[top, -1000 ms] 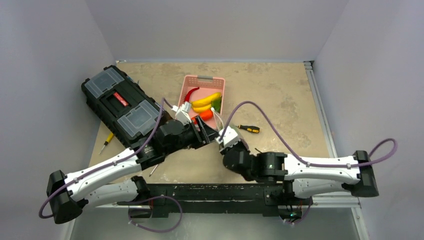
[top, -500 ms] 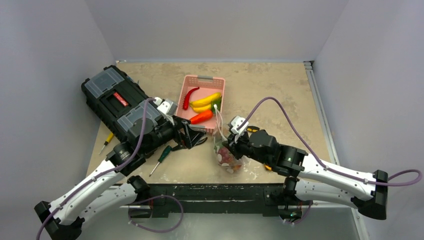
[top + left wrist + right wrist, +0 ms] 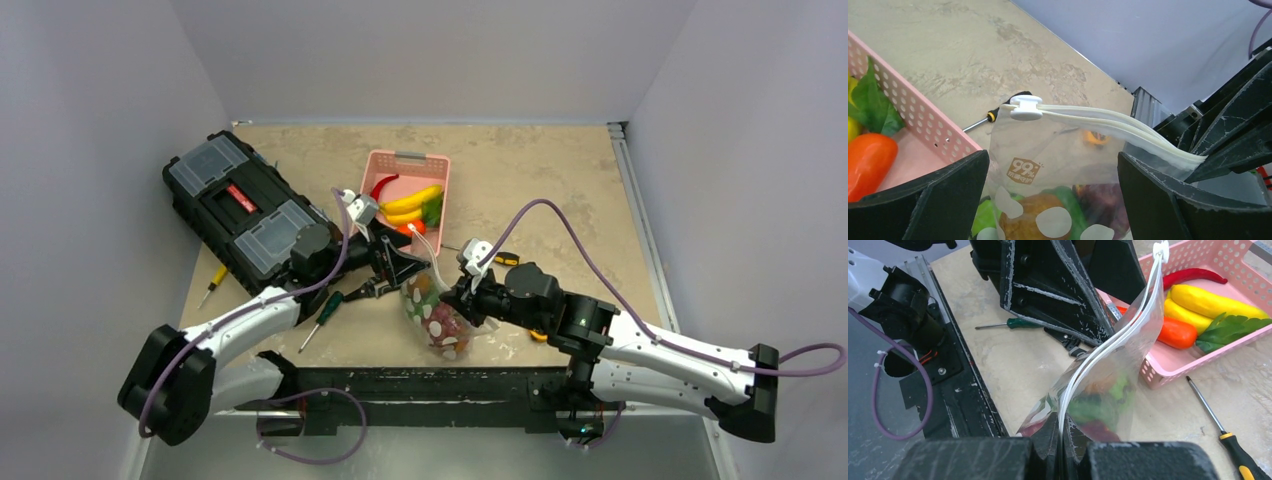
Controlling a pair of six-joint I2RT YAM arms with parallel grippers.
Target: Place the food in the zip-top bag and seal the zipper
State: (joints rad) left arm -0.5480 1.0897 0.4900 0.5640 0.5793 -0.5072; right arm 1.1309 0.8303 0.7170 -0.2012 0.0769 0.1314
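The only writing I can read is a tan label (image 3: 1024,170) on the zip-top bag (image 3: 1068,145), "99" with smaller characters under it that are too fine to make out; the toolbox (image 3: 240,210) left of the pink basket (image 3: 923,120) has a red sticker I can't read. The bag stands just off the basket's near corner, and the right gripper (image 3: 1062,432) is clamped on one end of the zipper (image 3: 1098,120). The white slider (image 3: 1025,107) sits at the basket end. The left gripper (image 3: 1052,165) is spread wide with the bag between its fingers (whether either finger touches the plastic, I can't tell). The zipper's two pale strips run side by side; I can't judge if they are pressed together. Food inside shows only as brown, green and purple lumps behind white dots. A yellow-handled screwdriver (image 3: 998,112) is half hidden behind the bag.
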